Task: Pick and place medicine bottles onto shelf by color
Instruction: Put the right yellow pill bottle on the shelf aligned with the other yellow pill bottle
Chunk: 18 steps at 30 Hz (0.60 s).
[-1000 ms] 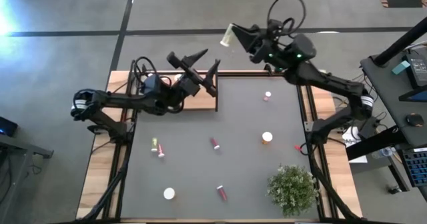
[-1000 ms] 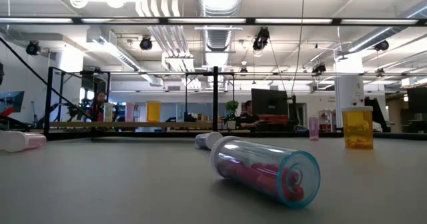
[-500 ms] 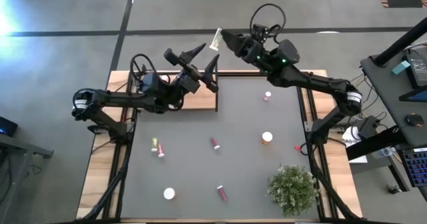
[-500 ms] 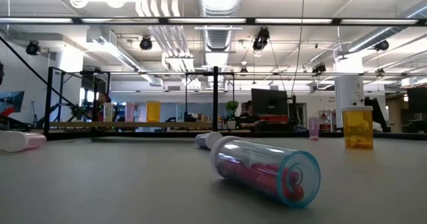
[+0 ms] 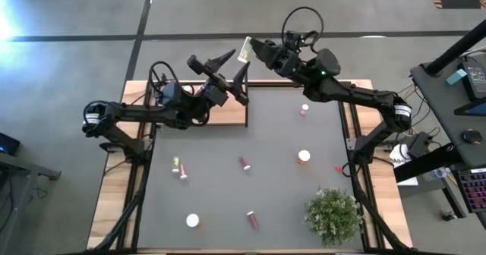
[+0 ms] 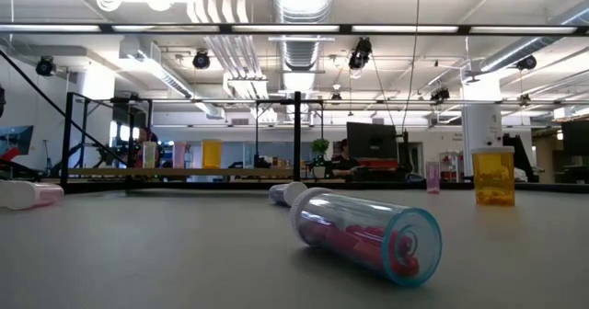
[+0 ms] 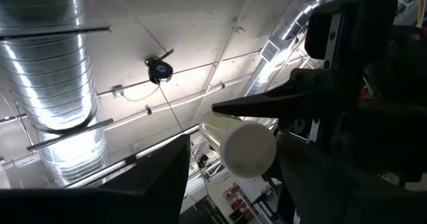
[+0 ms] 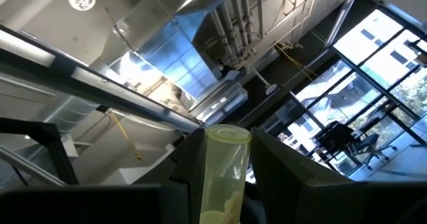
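Note:
My right gripper [image 5: 257, 48] is shut on a yellow-green bottle [image 5: 244, 48] with a white cap, high in the air over the table's far edge. In the left wrist view the bottle [image 7: 239, 143] points its cap end at my left gripper. My left gripper [image 5: 231, 65] is open just beside it, above the light-wood shelf [image 5: 228, 117], and touches nothing. Several other bottles lie or stand on the dark tabletop: pink [image 5: 304, 109], orange [image 5: 304, 156], red [image 5: 244, 163]. My right gripper pinches the bottle's yellow-green body [image 8: 223, 174] between its two fingers [image 8: 190, 167], which lie across the bottle. They come from the table's right, slanting upward. The bottle's free end sticks out beside the fingertips toward my left gripper, lifted clear of everything.
A bushy green plant [image 5: 332, 215] stands at the near right. More bottles lie at the near left [image 5: 178, 165] and near edge [image 5: 192, 220], [image 5: 251, 219]. In the low view a pink bottle [image 6: 368, 235] lies close and an orange one [image 6: 494, 176] stands at the right.
My right gripper has carried the yellow-green bottle toward the table's left, up to my open left gripper, and has turned so the bottle points at it. The bottle stays clear in the air.

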Motion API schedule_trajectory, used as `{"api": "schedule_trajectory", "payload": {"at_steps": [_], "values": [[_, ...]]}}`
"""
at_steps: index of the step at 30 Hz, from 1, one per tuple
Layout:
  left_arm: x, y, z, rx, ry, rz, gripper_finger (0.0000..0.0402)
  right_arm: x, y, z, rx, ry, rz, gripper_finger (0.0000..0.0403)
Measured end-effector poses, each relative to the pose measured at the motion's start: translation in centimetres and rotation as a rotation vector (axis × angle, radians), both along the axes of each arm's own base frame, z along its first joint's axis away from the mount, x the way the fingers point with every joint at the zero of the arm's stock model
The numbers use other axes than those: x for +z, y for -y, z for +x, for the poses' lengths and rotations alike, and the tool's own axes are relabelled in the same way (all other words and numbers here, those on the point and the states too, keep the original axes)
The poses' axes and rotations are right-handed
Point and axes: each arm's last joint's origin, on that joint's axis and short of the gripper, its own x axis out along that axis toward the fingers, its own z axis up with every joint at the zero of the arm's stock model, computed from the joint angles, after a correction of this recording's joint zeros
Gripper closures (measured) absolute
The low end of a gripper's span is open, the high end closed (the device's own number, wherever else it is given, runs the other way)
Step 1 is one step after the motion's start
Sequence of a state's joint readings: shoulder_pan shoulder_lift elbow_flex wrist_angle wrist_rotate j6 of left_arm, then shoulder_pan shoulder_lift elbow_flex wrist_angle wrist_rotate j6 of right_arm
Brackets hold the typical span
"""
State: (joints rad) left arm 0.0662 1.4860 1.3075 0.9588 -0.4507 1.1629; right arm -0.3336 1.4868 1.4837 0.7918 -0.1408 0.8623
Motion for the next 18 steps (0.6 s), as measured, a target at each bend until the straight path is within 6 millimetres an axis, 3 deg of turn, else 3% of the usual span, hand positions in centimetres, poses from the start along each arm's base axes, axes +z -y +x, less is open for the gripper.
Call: {"api": "schedule_trajectory", "payload": {"at_steps": [11,18], "values": [[-0.01,0.00,0.00,0.001,-0.001,0.000,0.0283,0.00,-0.01,0.01,-0.007,-0.001,-0.007,0.0303],[-0.01,0.01,0.01,0.000,-0.002,0.000,0.0301,0.00,-0.03,0.01,-0.004,-0.003,-0.013,0.0303]]}}
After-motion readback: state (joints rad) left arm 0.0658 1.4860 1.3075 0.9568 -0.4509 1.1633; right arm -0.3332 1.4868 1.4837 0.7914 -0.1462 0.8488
